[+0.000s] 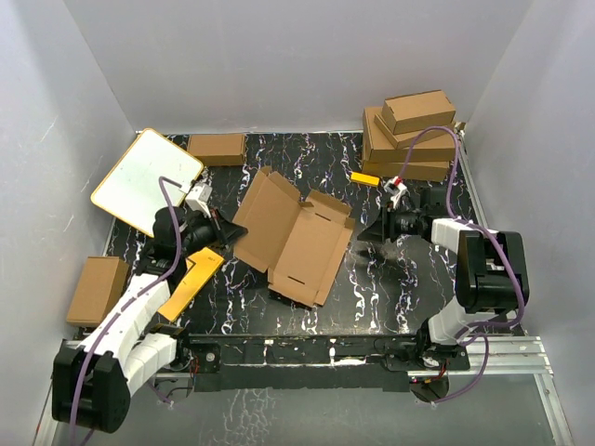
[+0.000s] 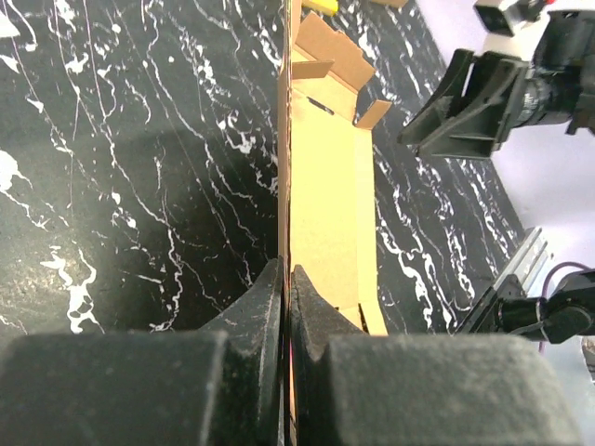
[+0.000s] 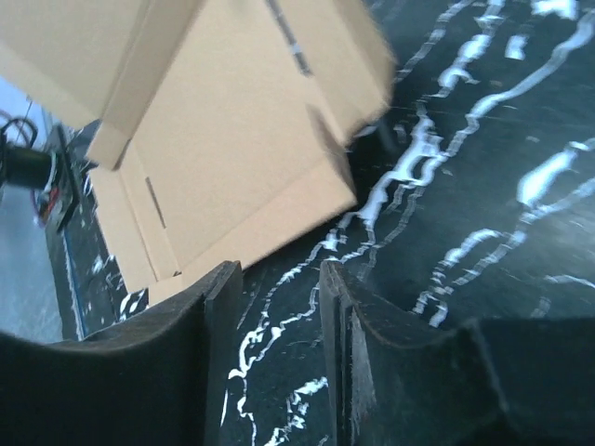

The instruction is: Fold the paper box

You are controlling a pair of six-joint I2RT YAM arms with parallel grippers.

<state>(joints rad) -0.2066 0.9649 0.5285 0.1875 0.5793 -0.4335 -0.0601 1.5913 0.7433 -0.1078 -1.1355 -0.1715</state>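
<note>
From overhead I count one open paper box (image 1: 296,234), a die-cut brown sheet lying mid-tabletop (image 1: 390,297) with its flaps spread. The left arm (image 1: 139,299) reaches to the sheet's left edge and the right arm (image 1: 488,265) to its right edge, one on each side. Around it I see one white board (image 1: 147,178) with an orange rim at the far left and one yellow card (image 1: 191,283) under the left arm. There is one lone folded box (image 1: 217,149) at the far edge and another folded box (image 1: 96,290) by the left wall. A stack of boxes (image 1: 409,139) sits in the far right corner; I can't settle its count.

The left wrist camera gives me what the overhead can't. The left jaws are pressed together on the paper box (image 2: 330,186), pinching its near edge, which I see edge-on. The sheet runs away from me toward the right jaws, which sit just off its far end.

On the right wrist camera the right jaws stand parted, with marbled tabletop (image 3: 483,186) showing between the fingers (image 3: 221,311). The paper box (image 3: 232,139) is blurred, its corner just ahead of the jaws and not between them.
</note>
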